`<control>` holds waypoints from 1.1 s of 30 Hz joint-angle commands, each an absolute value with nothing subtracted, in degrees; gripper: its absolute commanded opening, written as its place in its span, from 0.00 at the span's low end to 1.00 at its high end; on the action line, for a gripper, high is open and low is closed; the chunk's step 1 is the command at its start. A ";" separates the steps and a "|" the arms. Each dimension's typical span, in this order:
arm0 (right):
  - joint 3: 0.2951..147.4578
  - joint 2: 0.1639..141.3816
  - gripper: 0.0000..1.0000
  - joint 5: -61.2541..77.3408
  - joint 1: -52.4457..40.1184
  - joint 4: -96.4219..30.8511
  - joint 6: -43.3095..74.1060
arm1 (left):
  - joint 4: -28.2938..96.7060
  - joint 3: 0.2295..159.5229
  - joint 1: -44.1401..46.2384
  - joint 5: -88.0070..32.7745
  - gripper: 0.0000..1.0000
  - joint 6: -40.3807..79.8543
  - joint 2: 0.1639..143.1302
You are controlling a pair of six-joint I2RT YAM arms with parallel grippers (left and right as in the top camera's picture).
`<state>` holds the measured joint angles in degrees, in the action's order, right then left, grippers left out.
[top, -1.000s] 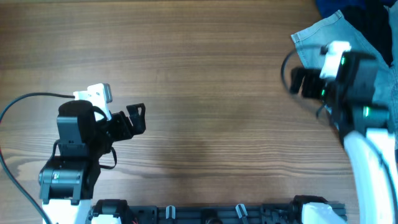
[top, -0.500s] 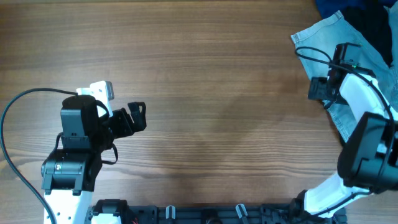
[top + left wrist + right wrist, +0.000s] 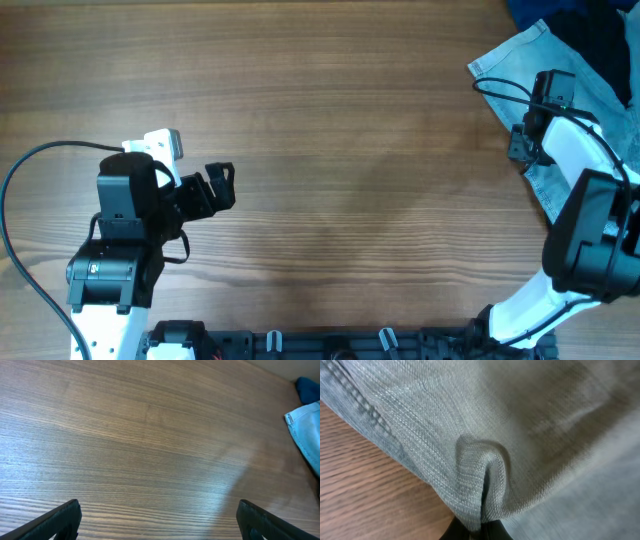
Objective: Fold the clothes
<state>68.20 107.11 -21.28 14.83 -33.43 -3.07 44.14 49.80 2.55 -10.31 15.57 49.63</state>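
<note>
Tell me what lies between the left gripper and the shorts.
Only bare wooden table: the overhead view shows nothing between the left gripper and the shorts, and the left wrist view agrees.

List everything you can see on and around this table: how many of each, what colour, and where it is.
denim shorts: one pair, faded light blue, far right of the table
cloth pile: one, dark navy, far right corner, beyond the shorts
table: one, brown wood grain, under everything
cables: two, black, one looping by each arm
rail: one, black, along the near edge
left arm: one, black and white, near left
left pincer: one, black, open over bare wood
right arm: one, black and white, right side
right pincer: one, black, shut on a pinched fold of the shorts
</note>
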 commanded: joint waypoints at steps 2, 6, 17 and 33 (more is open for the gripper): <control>72.18 92.47 0.04 -20.56 12.60 -33.65 -6.59 | 43.90 50.87 2.87 -9.54 1.00 15.66 49.67; 72.47 79.18 0.04 -14.44 4.47 -34.30 -12.56 | 43.92 50.87 2.87 -9.54 1.00 15.64 49.67; 72.36 82.89 0.08 6.85 -26.13 -18.65 -1.58 | 43.51 50.87 2.90 -9.56 1.00 15.66 49.67; 72.38 79.53 1.00 -16.56 -18.13 -43.55 13.65 | 36.10 50.85 2.90 -12.67 1.00 17.63 62.59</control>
